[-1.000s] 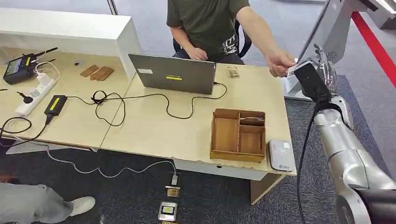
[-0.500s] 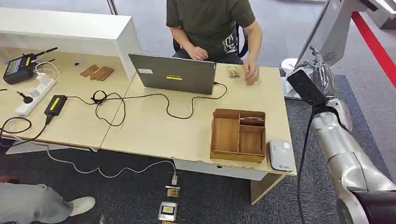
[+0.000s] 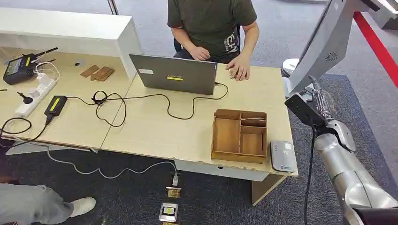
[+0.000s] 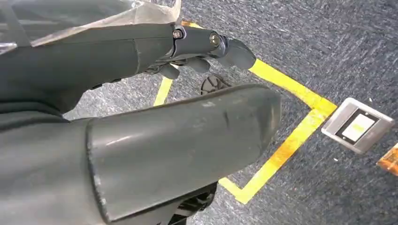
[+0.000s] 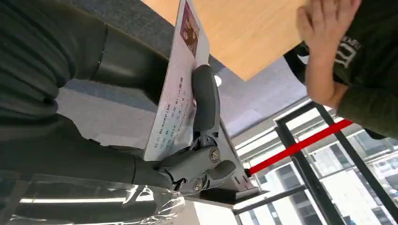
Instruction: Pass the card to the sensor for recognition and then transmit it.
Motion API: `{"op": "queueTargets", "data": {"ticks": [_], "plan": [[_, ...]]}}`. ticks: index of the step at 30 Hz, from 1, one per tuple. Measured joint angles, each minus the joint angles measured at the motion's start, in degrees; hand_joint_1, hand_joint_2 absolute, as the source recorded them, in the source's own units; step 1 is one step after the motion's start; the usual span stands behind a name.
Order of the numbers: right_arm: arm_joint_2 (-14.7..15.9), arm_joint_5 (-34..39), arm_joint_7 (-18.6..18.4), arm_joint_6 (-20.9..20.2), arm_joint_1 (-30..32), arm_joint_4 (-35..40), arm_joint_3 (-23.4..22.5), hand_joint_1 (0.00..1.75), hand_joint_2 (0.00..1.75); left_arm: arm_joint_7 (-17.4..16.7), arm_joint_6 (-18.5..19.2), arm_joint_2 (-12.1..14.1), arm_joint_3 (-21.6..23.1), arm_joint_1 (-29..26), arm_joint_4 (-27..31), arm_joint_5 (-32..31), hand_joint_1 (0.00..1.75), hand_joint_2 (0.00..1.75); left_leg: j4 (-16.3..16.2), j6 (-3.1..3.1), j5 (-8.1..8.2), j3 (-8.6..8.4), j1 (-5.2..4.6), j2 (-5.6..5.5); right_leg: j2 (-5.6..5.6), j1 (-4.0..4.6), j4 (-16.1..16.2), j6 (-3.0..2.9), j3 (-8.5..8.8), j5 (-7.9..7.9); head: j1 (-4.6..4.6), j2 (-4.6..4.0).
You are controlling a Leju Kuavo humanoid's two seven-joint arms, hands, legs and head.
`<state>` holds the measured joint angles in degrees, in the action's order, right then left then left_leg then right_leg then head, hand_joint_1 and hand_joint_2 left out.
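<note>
Right hand (image 5: 141, 117): fingers clamped on the card (image 5: 174, 93), beside the table's (image 3: 263, 93) far right edge.
Left hand (image 4: 155, 117): fingers open, holding nothing, over carpet.
Sensor (image 3: 282, 156): table's near right corner, beside the wooden tray (image 3: 239, 136).

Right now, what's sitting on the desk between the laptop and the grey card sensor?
In the head view, the wooden organizer tray lies between the laptop and the card sensor, beside the sensor.

An office or lab: a wooden table (image 3: 155, 126) with laptop (image 3: 173, 74) at 12 o'clock, power strip (image 3: 36, 96) at 9, grey carpet (image 3: 117, 197)
</note>
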<state>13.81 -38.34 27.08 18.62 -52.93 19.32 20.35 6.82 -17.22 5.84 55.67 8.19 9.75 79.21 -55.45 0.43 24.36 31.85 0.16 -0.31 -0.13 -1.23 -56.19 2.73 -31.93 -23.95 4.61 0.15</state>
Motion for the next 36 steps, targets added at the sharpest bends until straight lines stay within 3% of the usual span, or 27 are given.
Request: {"op": "queueTargets", "data": {"ticks": [13,19,36], "plan": [[5.03,-0.94,-3.45,0.44,0.56,-0.24,1.27,1.75,1.75,-0.79,0.17,0.0,0.0,-0.01,-0.02,-0.18,0.0,0.0,0.0,0.0,0.0,0.03,0.0,0.0,0.0,0.0,0.0,0.0,0.0,0.0,0.0,0.0],[5.57,-1.97,-3.43,0.44,0.0,-0.22,2.23,1.75,1.75,-1.64,-0.32,0.0,0.0,0.05,-0.02,-0.15,0.0,0.0,0.0,0.0,0.0,0.02,0.0,0.01,0.0,0.0,-0.01,0.0,0.0,0.0,0.0,0.0],[7.04,3.54,0.81,3.23,2.26,0.33,2.86,1.75,1.75,-2.36,-2.97,-0.07,-0.07,0.19,0.0,1.35,0.0,0.0,-0.01,0.0,0.0,0.01,0.0,0.0,0.0,0.0,0.01,0.0,-0.01,0.0,0.0,0.0]]}}
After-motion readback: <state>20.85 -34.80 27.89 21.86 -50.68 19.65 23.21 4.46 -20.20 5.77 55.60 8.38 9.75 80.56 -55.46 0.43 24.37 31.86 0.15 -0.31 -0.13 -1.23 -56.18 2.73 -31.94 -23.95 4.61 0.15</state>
